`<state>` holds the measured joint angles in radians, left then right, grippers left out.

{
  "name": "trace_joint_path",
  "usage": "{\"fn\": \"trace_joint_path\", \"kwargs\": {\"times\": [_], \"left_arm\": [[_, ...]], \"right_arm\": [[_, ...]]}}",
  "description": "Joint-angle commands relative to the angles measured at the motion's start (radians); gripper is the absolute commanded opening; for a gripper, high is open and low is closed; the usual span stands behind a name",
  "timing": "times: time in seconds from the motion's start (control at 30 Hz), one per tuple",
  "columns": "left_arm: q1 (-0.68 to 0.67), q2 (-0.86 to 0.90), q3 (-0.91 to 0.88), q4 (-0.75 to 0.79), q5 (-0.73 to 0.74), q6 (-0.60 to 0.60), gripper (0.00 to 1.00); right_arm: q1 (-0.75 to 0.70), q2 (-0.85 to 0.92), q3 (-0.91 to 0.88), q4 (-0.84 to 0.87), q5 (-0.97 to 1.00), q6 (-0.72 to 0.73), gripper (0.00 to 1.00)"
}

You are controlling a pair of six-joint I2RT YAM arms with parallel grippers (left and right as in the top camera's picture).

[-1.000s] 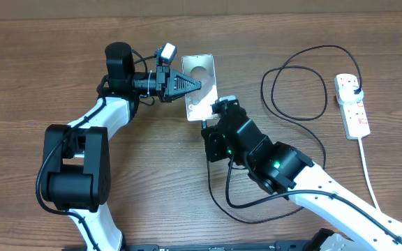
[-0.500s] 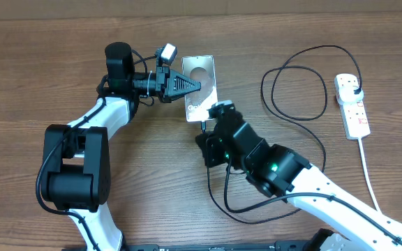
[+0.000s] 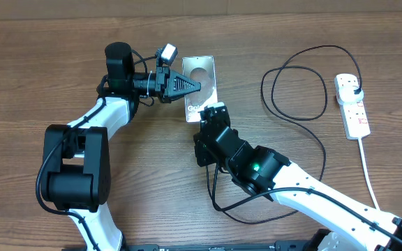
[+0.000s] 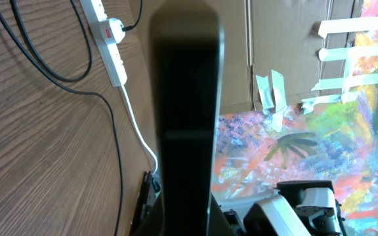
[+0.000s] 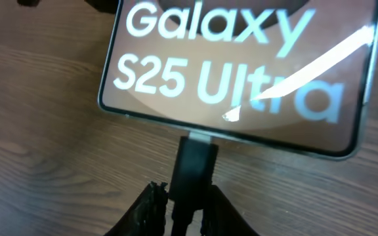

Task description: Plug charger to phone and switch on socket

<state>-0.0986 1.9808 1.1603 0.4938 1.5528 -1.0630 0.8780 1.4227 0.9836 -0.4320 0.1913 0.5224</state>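
At the upper centre of the overhead view, you find the phone (image 3: pixel 202 82) clamped at its left long edge by the left gripper (image 3: pixel 190 85), whose fingers are closed on it. The phone's long axis runs from top to bottom of the frame, leaning slightly. Its lower short edge points down toward the right gripper (image 3: pixel 210 113). In the left wrist view the phone (image 4: pixel 186 118) appears as a dark, blurred upright bar across the middle of the frame.

In the right wrist view the phone (image 5: pixel 241 72) fills the upper part of the frame, with white "Galaxy S25 Ultra" lettering facing the camera. The right gripper (image 5: pixel 188 208) is closing on the charger's connector (image 5: pixel 195 164). The connector stands upright with its tip touching the middle of the phone's lower edge. You cannot tell from this view whether the tip is fully inside the port.

At the right edge of the overhead view the power strip (image 3: pixel 352 104) lies on the table (image 3: pixel 47 70), well apart from the phone. Its long axis runs roughly top to bottom. The white plug (image 3: pixel 355 88) sits in the strip's upper outlet. From it the charger cable (image 3: pixel 324 94) loops leftward and runs down to the right gripper. The strip's white cord (image 3: pixel 368 174) leaves its lower end toward the bottom right. Red switch marks show on the strip, but you cannot read their position.
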Motion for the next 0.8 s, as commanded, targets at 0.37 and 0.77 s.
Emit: {"fn": "trace_joint_path", "kwargs": {"times": [0.37,0.77], "left_arm": [[-0.007,-0.01,0.011,0.004,0.028,0.016,0.04],[-0.061,-0.01,0.008,0.004,0.028,0.039,0.04]], "right_arm": [[-0.012,-0.002,0.033,0.098,0.078,-0.087,0.04],[-0.128,-0.002,0.054,0.251,-0.065,-0.194,0.04]]}}
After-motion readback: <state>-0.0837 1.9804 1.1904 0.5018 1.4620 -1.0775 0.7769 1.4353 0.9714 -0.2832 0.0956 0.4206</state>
